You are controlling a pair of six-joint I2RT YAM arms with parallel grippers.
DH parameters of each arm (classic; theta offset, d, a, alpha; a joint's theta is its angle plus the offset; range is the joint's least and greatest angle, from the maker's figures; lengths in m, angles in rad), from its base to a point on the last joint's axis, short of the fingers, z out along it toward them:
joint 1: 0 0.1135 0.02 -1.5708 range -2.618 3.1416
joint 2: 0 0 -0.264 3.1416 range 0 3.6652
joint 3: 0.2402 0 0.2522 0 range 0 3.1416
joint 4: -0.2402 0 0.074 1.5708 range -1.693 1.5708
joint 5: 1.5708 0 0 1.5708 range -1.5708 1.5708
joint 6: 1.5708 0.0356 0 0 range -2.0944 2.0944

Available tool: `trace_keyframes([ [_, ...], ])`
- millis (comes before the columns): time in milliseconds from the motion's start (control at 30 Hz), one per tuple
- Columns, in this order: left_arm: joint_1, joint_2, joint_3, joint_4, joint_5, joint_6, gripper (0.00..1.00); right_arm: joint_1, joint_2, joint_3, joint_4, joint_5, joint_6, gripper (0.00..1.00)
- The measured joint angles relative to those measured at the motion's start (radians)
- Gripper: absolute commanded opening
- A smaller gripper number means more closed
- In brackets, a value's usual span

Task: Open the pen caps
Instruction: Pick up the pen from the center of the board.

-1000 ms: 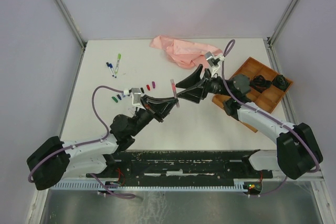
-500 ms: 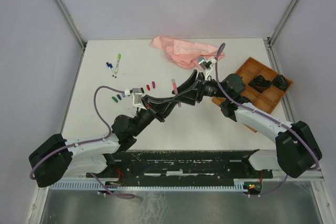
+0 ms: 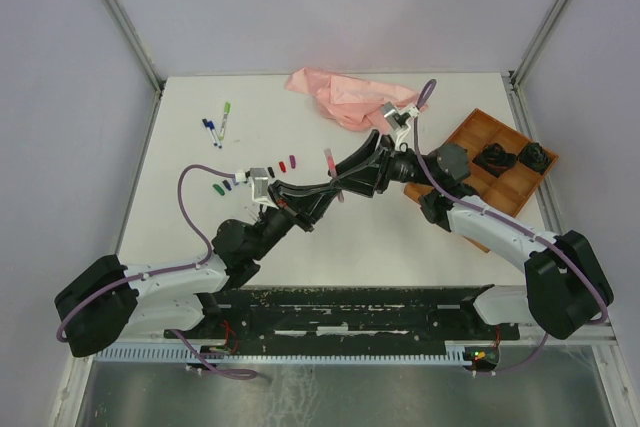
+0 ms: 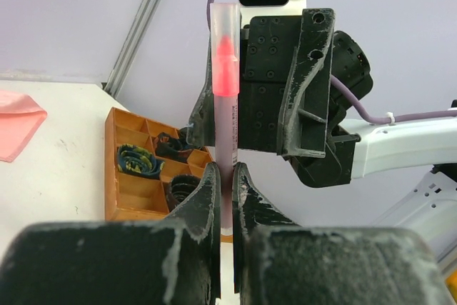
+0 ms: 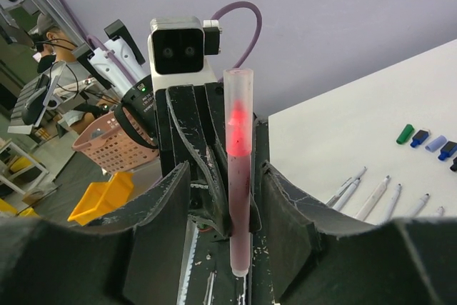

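The left claw (image 4: 227, 176) clamps the pen (image 4: 228, 133) firmly; the right claw (image 5: 230, 194), half-open around it, should pinch the translucent cap (image 5: 239, 105) squarely, then pull straight off

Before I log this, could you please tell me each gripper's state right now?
The left gripper is shut on the pink pen.
The right gripper is open, jaws flanking the pen's capped end, not gripping.

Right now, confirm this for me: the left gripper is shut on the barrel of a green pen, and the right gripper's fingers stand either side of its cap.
Not quite: the pen is pink, not green, as the left wrist view shows. The rest holds: the left gripper is shut on its barrel, and the right gripper's fingers stand either side of its clear cap.
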Motion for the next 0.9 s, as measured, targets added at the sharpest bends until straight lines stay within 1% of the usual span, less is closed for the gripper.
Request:
trace_keyframes([
  [433, -0.001, 0.001, 0.000, 0.001, -0.001, 0.000, 0.03, -0.002, 0.000, 0.002, -0.022, -0.001, 0.002, 0.28],
  [500, -0.002, 0.001, 0.000, 0.002, 0.000, 0.000, 0.03, -0.003, 0.000, 0.002, -0.027, -0.001, 0.001, 0.26],
  [633, -0.002, 0.001, 0.000, 0.004, 0.000, 0.000, 0.03, -0.003, 0.002, 0.007, -0.036, -0.002, 0.001, 0.25],
  [767, -0.002, 0.001, 0.000, 0.004, 0.000, 0.000, 0.03, -0.003, 0.002, 0.013, -0.051, -0.005, -0.006, 0.30],
  [900, -0.002, 0.005, 0.000, 0.000, 0.000, 0.000, 0.03, -0.002, 0.002, 0.017, -0.064, -0.006, -0.014, 0.31],
])
